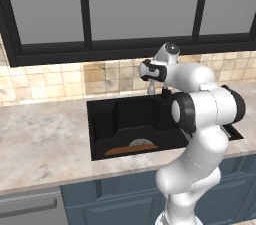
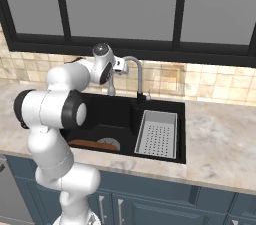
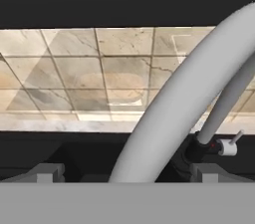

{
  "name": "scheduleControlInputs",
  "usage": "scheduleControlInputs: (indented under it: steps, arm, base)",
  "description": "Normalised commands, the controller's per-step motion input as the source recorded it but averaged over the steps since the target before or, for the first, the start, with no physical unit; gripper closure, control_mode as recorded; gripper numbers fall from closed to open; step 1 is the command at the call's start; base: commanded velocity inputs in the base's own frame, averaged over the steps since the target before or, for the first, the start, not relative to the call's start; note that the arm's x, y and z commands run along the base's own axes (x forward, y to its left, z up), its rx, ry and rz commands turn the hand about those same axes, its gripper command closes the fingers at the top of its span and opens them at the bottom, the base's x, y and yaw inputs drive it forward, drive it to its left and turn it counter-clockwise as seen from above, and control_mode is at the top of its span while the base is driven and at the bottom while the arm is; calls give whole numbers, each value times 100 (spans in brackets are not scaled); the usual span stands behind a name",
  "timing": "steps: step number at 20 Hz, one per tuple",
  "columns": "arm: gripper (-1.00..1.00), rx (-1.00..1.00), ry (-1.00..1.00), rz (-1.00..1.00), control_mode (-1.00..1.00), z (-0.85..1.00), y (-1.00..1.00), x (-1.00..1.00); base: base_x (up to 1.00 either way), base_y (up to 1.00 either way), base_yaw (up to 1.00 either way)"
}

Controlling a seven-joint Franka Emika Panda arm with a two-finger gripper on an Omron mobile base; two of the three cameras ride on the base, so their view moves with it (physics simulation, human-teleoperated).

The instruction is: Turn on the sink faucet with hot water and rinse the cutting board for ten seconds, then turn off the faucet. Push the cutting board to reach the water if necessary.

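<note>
While no stream is falling from the tall grey metal gooseneck faucet [image 2: 136, 71], the task is standing at its first step: lever, rinse and shut-off are all remaining. Item, two-finger gripper [image 1: 151, 89]: hanging at the spout's 9 o'clock in the right base view, jaws spread wide and holding nothing, with the small side lever [image 3: 229, 145] sitting at 4 o'clock in the hand view. Item, flat orange-brown wooden cutting board [image 1: 131, 150]: lying at 6 o'clock on the floor of the black rectangular sink [image 1: 102, 124], beside the grey drain disc [image 1: 142, 143], apparently short of the spout.
</note>
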Motion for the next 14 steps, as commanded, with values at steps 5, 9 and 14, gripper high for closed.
scheduleControlInputs:
  steps: [5, 9, 14]
  arm:
    - [-100, 0, 0, -1, -100, 33, -2, -35]
    - [-100, 0, 0, -7, -100, 29, -1, -49]
    - [-100, 0, 0, -10, -100, 21, -11, -64]
  base:
    - [0, 0, 0]
    - [0, 0, 0]
    - [0, 0, 0]
